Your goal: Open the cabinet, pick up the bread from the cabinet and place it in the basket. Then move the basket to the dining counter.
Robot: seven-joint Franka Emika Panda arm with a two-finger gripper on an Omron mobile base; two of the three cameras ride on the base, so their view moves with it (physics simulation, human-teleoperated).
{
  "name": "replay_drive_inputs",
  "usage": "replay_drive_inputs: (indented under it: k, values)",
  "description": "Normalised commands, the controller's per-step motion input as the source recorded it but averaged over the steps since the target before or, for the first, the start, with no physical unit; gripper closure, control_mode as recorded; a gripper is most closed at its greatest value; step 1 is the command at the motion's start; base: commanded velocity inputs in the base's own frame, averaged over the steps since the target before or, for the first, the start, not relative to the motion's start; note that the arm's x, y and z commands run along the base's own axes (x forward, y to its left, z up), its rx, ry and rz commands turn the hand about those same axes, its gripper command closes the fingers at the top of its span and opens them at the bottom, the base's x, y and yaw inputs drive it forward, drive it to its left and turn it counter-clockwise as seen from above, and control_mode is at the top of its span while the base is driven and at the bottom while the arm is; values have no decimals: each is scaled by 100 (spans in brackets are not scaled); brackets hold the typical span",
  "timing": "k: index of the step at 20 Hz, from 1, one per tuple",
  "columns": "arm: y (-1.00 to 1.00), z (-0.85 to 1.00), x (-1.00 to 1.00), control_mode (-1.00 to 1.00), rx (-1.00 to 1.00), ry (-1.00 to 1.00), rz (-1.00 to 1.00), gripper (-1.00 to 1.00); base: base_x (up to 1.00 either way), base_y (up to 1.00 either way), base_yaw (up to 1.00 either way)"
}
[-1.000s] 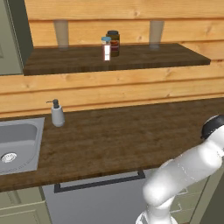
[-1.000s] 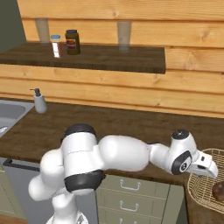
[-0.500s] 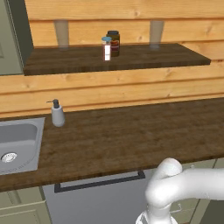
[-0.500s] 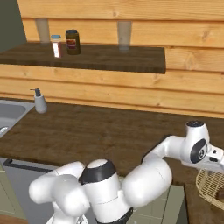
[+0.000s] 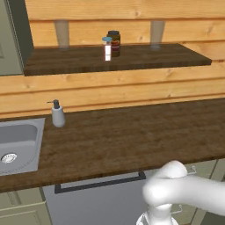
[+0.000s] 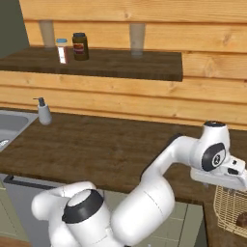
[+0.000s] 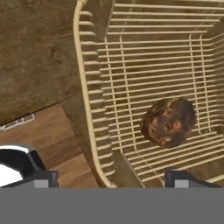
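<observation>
The tan wire-mesh basket (image 7: 87, 87) lies below my hand, and its corner also shows at the lower right edge of the right base view (image 6: 230, 214). The bread (image 7: 168, 121), a dark-brown rounded lump, rests on the basket's floor (image 6: 240, 221). My gripper (image 7: 111, 180) is open and straddles the basket's side wall, one fingertip (image 7: 41, 179) outside the rim and the other inside, near the bread. Neither fingertip visibly touches the wire. The arm's wrist (image 6: 214, 154) hangs just above the basket's left rim.
A dark wood counter (image 5: 132, 136) runs along the wall, with a sink (image 5: 17, 143) and a soap dispenser (image 5: 57, 115) at its left. On the shelf above stand a dark lidded jar (image 6: 80, 46) and a small shaker (image 6: 61, 50). A grey cabinet side (image 5: 15, 39) is at upper left.
The arm has folded lower, its shoulder and elbow dropping toward the bottom of both base views. The hand has stayed over the basket's rim. Basket and bread have moved.
</observation>
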Motion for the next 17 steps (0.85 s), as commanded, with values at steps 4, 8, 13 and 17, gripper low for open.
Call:
replay_drive_inputs:
  k: [4,8,13,17]
  values:
    - [100,55,-39,-100,-1,0,0,-100,0,0,0]
    - [100,37,-36,-100,-7,0,7,-100,0,0,0]
    - [100,66,-35,-100,-4,0,7,-100,0,0,0]
    - [100,66,-38,-100,-2,0,11,-100,0,0,0]
